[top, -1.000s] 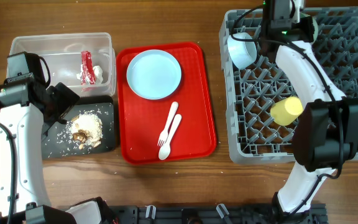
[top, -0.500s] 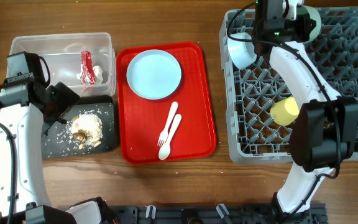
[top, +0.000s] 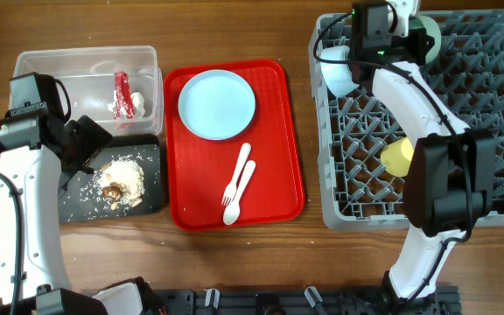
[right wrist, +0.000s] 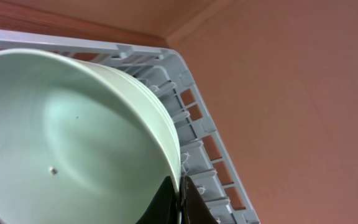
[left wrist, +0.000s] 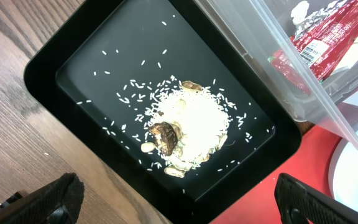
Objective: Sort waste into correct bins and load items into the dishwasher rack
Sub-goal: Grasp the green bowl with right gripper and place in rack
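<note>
My right gripper (right wrist: 180, 199) is shut on the rim of the pale green bowl (right wrist: 73, 137), held tilted over the far edge of the grey dishwasher rack (top: 462, 188); the bowl also shows in the overhead view (top: 427, 35). A light blue bowl (top: 338, 70) and a yellow cup (top: 399, 156) lie in the rack. My left gripper (left wrist: 179, 205) is open and empty above the black tray (left wrist: 73, 68) holding rice scraps (left wrist: 188, 127). The red sachet (top: 122, 92) and white napkin (top: 141, 102) lie in the clear tub (top: 38, 66). The light blue plate (top: 217, 103), fork (top: 233, 185) and spoon (top: 238, 194) rest on the red tray.
The red serving tray (top: 283, 131) sits between the bins and the rack. The clear tub's wall (left wrist: 260, 68) is close above the black tray in the left wrist view. Bare wooden table (top: 234, 262) lies along the front.
My right arm has shifted slightly left along the rack's far edge with the pale green bowl in its grip. The left arm has not moved.
</note>
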`<state>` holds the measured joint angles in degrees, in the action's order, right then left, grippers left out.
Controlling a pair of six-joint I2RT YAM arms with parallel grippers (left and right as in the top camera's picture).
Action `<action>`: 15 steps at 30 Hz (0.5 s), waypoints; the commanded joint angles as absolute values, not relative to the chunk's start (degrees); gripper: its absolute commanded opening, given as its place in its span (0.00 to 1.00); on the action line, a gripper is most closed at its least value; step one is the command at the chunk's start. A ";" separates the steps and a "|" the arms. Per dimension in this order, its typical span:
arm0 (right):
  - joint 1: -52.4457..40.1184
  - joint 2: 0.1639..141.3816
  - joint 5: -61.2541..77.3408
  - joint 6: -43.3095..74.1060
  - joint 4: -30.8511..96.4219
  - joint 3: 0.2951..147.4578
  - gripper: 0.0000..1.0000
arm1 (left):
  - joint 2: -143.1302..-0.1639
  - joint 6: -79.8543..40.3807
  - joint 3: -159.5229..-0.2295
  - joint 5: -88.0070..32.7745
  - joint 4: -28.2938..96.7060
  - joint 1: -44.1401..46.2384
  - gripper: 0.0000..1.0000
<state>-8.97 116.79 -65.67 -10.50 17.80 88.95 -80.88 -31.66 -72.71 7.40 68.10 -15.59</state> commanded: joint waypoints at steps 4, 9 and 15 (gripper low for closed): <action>-12.97 118.61 -64.42 -7.03 21.43 88.38 0.18 | -80.03 -32.21 -72.97 7.07 67.96 -15.88 1.00; -13.13 115.09 -57.14 -2.37 31.09 88.38 0.53 | -80.03 -32.21 -72.97 7.07 67.94 -15.88 1.00; -13.15 96.05 -22.46 0.56 42.98 88.38 0.70 | -80.03 -32.21 -72.97 7.07 67.96 -15.88 1.00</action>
<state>-13.10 104.25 -41.01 -1.15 39.88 88.20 -80.88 -31.66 -72.71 7.42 67.96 -15.59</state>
